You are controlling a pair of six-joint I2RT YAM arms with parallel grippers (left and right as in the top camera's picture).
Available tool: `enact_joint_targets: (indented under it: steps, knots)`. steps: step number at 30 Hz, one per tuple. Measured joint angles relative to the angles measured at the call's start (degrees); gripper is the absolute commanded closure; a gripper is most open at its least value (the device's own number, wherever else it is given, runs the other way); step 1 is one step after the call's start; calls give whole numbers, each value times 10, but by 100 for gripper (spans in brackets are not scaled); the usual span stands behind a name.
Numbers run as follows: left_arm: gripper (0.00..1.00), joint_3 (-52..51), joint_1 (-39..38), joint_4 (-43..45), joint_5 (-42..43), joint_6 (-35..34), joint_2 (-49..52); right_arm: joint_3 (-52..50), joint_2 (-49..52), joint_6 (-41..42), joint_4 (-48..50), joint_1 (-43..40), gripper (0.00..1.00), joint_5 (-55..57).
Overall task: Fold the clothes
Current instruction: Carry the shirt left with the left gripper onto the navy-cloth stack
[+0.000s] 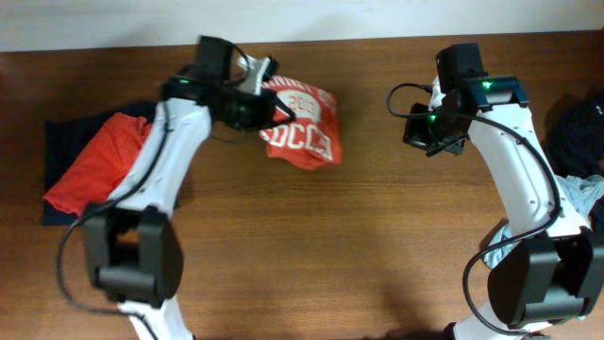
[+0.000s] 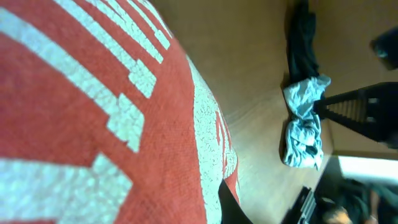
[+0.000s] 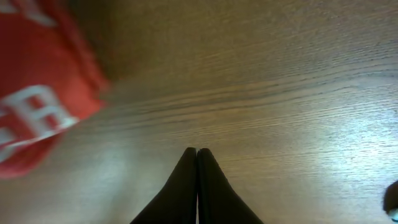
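The red-orange T-shirt with white "2013 SOCCER" print hangs from my left gripper above the back middle of the table. My left gripper is at its left edge and shut on the cloth. In the left wrist view the shirt fills most of the frame, and only one black finger shows. My right gripper is shut and empty over bare wood, to the right of the shirt. In the right wrist view its fingers are pressed together, with the shirt at the left.
A plain red-orange garment lies on a navy one at the left. A black garment and a grey-blue one lie at the right edge; both show in the left wrist view, black and grey-blue.
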Motion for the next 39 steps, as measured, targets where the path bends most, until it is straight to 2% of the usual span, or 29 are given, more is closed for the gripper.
enact_joint_targets:
  steps: [13,20,27,34,39]
  knots:
    - [100,0,80,-86,-56,17,-71,0,0,-1,-2,0,96,3]
    - [100,0,202,-164,-77,38,-146,0,0,-1,-4,0,96,3]
    - [100,-14,338,-172,-88,67,-150,0,0,-2,-4,0,96,3]
    - [100,-80,379,-73,-83,9,-150,0,0,-2,-2,0,96,3]
    - [100,-84,375,61,-57,-66,-150,0,0,-2,-2,0,96,3]
